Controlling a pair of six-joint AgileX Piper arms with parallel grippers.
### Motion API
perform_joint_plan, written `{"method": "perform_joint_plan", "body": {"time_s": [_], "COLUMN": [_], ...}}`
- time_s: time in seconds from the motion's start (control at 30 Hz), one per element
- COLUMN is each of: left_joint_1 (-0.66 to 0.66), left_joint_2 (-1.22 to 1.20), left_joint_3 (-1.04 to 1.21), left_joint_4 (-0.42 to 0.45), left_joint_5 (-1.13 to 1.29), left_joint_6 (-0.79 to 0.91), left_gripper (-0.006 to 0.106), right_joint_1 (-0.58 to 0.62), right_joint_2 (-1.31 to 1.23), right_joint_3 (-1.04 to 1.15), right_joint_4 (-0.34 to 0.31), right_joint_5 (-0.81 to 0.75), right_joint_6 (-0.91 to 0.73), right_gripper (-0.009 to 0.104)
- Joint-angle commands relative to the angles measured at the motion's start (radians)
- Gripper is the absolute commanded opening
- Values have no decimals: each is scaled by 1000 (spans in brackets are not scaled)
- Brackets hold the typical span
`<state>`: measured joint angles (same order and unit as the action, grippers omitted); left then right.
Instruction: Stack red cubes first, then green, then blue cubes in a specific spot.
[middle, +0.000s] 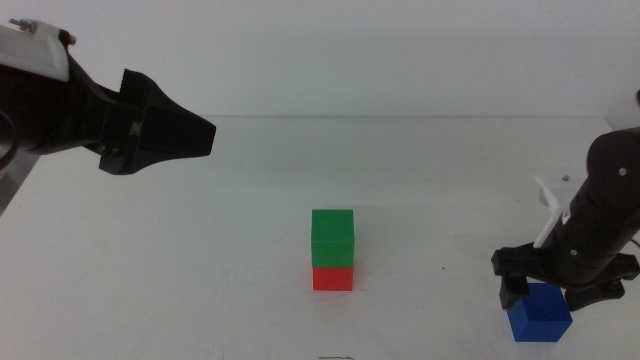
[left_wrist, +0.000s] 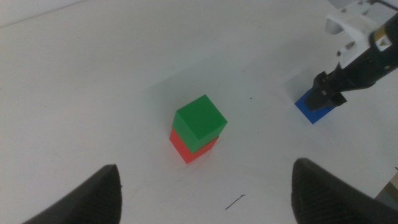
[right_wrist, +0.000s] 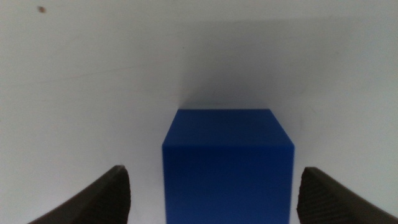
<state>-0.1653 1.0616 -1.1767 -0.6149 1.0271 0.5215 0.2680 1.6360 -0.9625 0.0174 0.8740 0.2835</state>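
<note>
In the middle view the green cube (middle: 333, 237) sits directly on top of the red cube (middle: 332, 278), a little below the centre of the frame on the white table (middle: 200, 260); the two are touching and their faces line up almost exactly, and the left wrist view shows the same pair, green cube (left_wrist: 199, 121) over red cube (left_wrist: 184, 147). The blue cube (middle: 539, 314) rests on the table at the lower right of the middle view, well apart from the stack. The right gripper (middle: 556, 283) stands just over this cube, and its two dark jaws are spread wide with one on each side of it; the right wrist view shows the blue cube (right_wrist: 227, 163) between the jaws with a clear gap of table on both sides, so nothing is grasped. The left gripper (middle: 195, 135) is raised in the upper left of the middle view, far from all the cubes, with its jaws released and empty
</note>
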Motion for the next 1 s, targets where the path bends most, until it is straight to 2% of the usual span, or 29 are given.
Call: {"method": "perform_joint_plan", "body": {"time_s": [0.0,0.1,0.17,0.23,0.3,0.33,0.47,0.63,0.97], "left_joint_1": [0,0,0,0,0,0,0,0,0], "left_joint_2": [-15,-15,-15,-15,-15,-15,-15,-15,-15], "left_joint_3": [-25,-25,-25,-25,-25,-25,-25,-25,-25], "left_joint_4": [-52,-52,-52,-52,-52,-52,-52,-52,-52], "left_joint_5": [-50,-50,-50,-50,-50,-50,-50,-50,-50], "left_joint_6": [0,0,0,0,0,0,0,0,0], "left_gripper": [94,94,94,94,94,94,94,94,94], "right_joint_1": [0,0,0,0,4,10,49,151,319], "right_joint_2": [-10,15,20,11,-5,-15,-44,-40,19], "right_joint_3": [-29,-29,-29,-29,-41,-55,-162,-350,-607], "right_joint_4": [-17,-24,-27,-27,-27,-33,-61,-165,-161], "right_joint_5": [-19,-25,-23,-17,19,52,213,411,428], "right_joint_6": [2,2,2,2,-9,-14,56,206,347], "right_gripper": [78,71,58,33,4,-2,-1,-1,-1]}}
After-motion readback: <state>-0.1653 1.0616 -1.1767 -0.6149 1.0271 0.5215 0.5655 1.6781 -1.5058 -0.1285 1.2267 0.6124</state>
